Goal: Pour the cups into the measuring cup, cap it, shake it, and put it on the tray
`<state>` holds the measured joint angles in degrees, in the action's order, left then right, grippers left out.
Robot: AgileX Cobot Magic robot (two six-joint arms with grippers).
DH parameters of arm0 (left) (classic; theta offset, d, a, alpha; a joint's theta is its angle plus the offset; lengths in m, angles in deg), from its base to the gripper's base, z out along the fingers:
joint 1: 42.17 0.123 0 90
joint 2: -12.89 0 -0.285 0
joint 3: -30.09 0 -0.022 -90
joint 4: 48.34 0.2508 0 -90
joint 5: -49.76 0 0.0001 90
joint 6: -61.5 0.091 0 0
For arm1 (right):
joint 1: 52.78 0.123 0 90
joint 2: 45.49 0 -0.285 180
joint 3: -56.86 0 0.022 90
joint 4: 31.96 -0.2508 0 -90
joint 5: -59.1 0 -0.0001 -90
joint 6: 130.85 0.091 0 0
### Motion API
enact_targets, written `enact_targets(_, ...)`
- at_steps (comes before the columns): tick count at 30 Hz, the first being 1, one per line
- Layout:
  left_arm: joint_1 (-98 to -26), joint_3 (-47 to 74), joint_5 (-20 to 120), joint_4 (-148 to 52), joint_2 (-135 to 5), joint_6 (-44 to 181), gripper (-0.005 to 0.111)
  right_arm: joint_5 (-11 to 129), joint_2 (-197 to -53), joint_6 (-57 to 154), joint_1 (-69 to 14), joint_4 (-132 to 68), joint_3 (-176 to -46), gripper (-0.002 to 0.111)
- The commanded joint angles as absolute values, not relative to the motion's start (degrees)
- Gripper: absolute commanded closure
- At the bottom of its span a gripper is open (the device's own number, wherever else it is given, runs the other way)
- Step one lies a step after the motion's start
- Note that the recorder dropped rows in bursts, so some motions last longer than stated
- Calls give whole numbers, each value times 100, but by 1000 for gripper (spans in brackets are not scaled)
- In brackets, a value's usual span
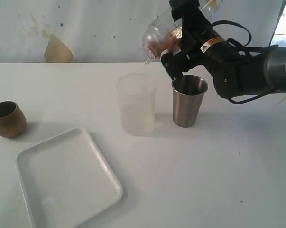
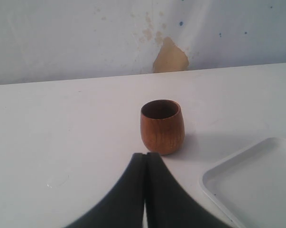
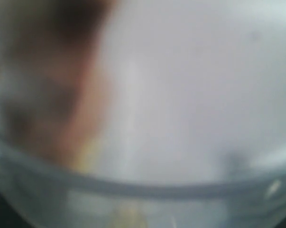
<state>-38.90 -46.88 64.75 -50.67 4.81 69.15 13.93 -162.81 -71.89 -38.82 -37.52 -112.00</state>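
- The white tray [image 1: 67, 178] lies nearest, flat on the tabletop [image 1: 218, 166], with nothing on it. The measuring cup has to land here. It is far from the cup, so a long carry could end with the cup set on the raised rim, where it would tip.
- The measuring cup [image 1: 154, 40] is high in the air, lying on its side, with brown stuff inside. The right gripper [image 1: 178, 40] holds it round the middle. I cannot tell if the lid is on tight. If it is loose, a hard shake could throw the brown stuff out.
- The cup is smooth and round, so it could slip in the gripper during a shake. In the right wrist view it is only a blur.
- The steel cup [image 1: 189, 100] stands right under the arm, and the frosted cup [image 1: 136, 103] is just beside it. A low swing could knock either one over.
- The left gripper [image 2: 145, 183] is pressed tight together and holds nothing. The wooden cup [image 2: 162, 126] stands upright close in front of it, near the tray corner. A push forward could bump it.
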Motion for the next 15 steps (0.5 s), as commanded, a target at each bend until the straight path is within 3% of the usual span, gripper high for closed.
enact_targets(1,-3890,-4712,6444,-5056,510,6909,107,1293,-16202,-7137,-3908,-4300,-11255,108)
enact_targets(4,-3890,-4712,6444,-5056,510,6909,107,1648,-16202,-7137,-3896,-4290,-11255,108)
enact_targets(5,-3890,-4712,6444,-5056,510,6909,107,2678,-16202,-7273,-3857,-4434,-11319,108)
enact_targets(8,-3890,-4712,6444,-5056,510,6909,107,3758,-16262,-7373,-3832,-5009,-11763,108)
enact_targets(12,-3890,-4712,6444,-5056,510,6909,107,2030,-16269,-7373,-3762,-6871,-12113,108)
enact_targets(15,-3890,-4712,6444,-5056,510,6909,107,1973,-16139,-7364,-3877,-7412,-12151,108)
